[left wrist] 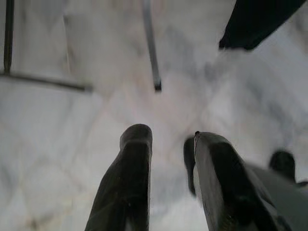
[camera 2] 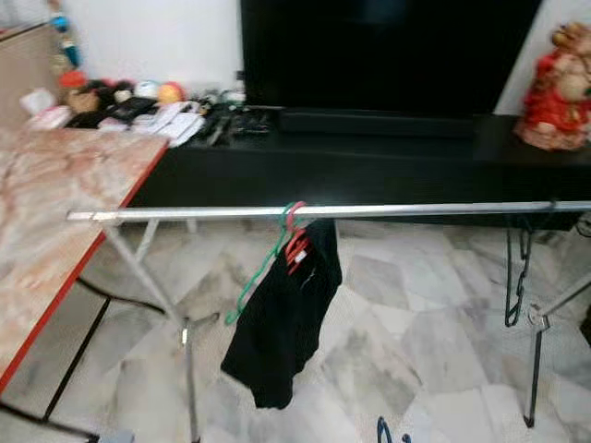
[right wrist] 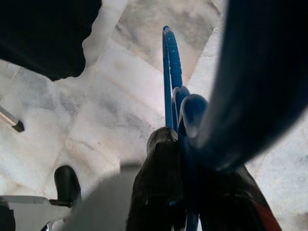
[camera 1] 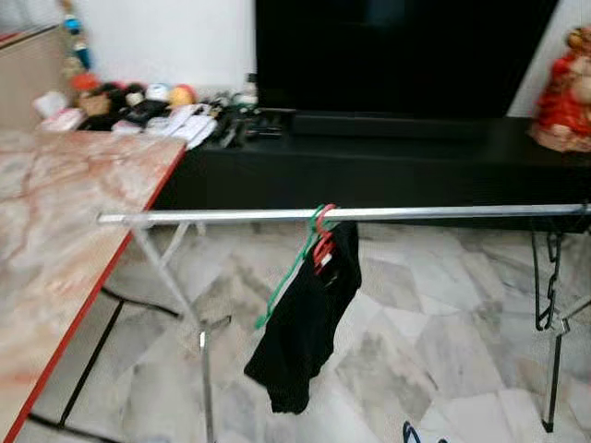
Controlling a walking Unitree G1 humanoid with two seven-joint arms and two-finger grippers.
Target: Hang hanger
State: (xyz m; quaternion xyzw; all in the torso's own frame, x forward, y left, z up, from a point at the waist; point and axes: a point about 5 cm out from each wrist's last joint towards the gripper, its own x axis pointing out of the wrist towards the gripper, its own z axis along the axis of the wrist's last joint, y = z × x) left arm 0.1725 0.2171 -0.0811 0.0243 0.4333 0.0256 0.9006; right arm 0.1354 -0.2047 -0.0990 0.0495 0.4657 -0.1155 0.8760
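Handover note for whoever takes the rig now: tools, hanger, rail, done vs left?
Right tool: shut on blue hanger, held low over the marble floor.
Left tool: open, holding nothing, pointing at the floor.
Silver rail ahead already carries a green hanger and a red hanger with a black garment.
Done: blue hanger gripped.
Left: raise it and hook it over the rail.

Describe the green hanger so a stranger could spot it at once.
Find the silver rail running in front of the black TV cabinet. Near its middle hangs a black garment on red hangers; the green hanger hooks beside them, the only green one, bare and tilted.
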